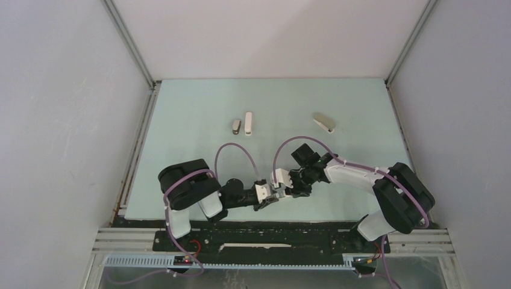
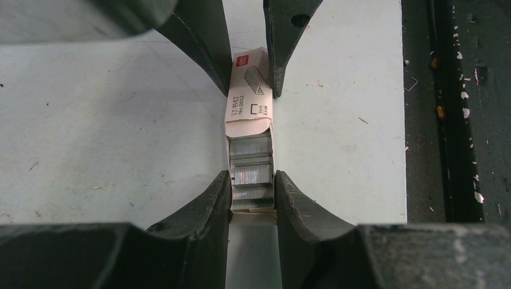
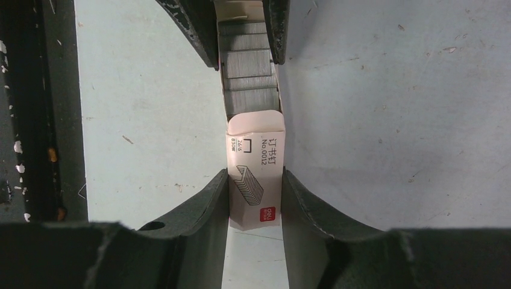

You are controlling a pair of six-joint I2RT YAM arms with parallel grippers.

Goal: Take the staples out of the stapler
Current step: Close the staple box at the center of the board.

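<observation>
Left gripper, right gripper pinch staple box; stapler well apart

Pale green table; white walls

Open box near table's front edge, staples in it. Far behind, short stapler just left of slim stapler, third stapler well right.
</observation>
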